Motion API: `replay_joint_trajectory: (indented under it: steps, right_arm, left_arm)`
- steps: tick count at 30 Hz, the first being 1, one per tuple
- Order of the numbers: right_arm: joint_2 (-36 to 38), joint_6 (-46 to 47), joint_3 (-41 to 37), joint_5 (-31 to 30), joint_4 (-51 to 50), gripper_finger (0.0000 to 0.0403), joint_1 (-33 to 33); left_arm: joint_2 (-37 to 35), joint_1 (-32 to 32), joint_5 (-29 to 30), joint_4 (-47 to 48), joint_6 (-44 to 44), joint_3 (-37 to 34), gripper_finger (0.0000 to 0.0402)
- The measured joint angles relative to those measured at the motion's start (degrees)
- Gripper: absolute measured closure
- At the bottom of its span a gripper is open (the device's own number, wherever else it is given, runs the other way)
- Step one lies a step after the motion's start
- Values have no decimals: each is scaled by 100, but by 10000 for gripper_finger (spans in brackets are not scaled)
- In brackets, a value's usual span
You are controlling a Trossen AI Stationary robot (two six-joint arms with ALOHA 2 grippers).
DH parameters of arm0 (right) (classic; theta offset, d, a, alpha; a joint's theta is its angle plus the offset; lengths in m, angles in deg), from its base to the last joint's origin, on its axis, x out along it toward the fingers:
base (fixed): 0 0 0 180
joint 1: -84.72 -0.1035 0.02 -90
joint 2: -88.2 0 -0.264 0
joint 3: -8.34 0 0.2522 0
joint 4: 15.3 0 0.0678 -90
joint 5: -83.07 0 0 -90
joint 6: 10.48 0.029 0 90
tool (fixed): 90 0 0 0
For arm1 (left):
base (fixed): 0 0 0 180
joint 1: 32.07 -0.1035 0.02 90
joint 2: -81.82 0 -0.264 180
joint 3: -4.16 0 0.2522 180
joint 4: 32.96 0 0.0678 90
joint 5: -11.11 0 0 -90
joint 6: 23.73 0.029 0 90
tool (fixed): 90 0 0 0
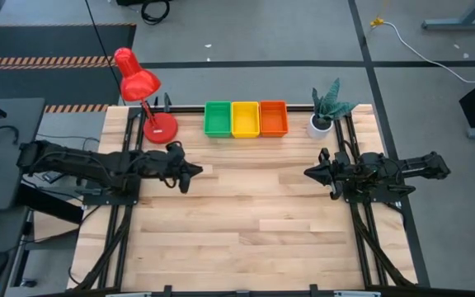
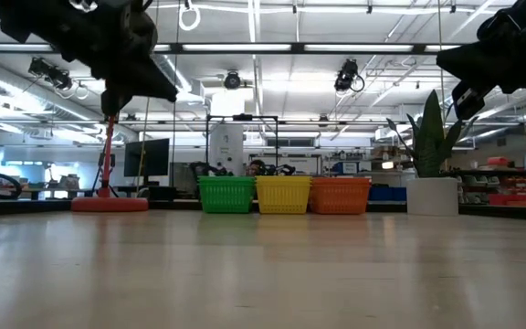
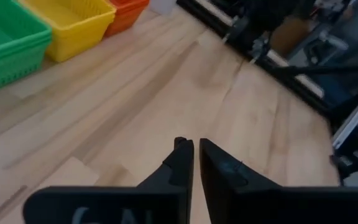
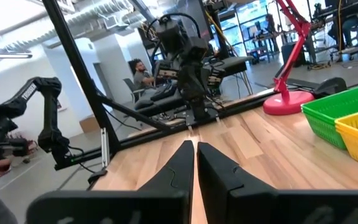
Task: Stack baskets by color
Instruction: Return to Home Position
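A stack of green baskets, a stack of yellow baskets and a stack of orange baskets stand side by side, touching, with their bottoms on the table at the middle of its far edge. The low view shows them in the same row: green, yellow, orange. My left gripper hangs above the table's left half, pointing right and slightly down, fingers shut with nothing between them. My right gripper is at the table's right side, pointing left and level, also shut and holding nothing.
A red desk lamp stands on its round base left of the baskets. A white plant pot stands right of them. Bare wood lies between the two arms. A person sits in the room beyond the table.
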Motion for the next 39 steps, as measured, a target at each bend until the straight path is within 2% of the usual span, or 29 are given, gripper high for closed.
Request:
replay_joint_trajectory:
  steps: [5,9,11,14,19,24,26,33,37,39]
  right_arm:
    - [-4,0,0,0,1,376,2]
    - [-4,0,0,1,1,376,2]
    - [-4,0,0,2,1,376,2]
    - [-4,0,0,2,0,376,0]
    - [-4,0,0,2,-2,376,2]
    - [-4,0,0,2,-2,376,1]
    - [-4,0,0,2,-2,376,2]
    - [-4,0,0,2,-2,376,2]
    - [-4,0,0,2,-3,376,2]
    - [-4,0,0,4,-2,376,1]
  left_arm:
    - [-48,-15,36,23,285,-13,362]
    - [-371,28,361,-3,267,-32,366]
    - [-817,30,465,-141,689,-104,370]
    - [-1780,31,471,-368,1393,-568,371]
    - [-3464,29,331,-1715,2383,-1674,362]
    - [-4279,11,297,-2741,2746,-2586,350]
    - [-4465,9,236,-2700,2737,-2805,346]
    - [-5210,-2,43,-1442,2540,-2820,346]
    - [-5199,-44,52,-1069,2597,-2822,346]
    - [-5197,-48,-122,-603,2550,-2822,349]
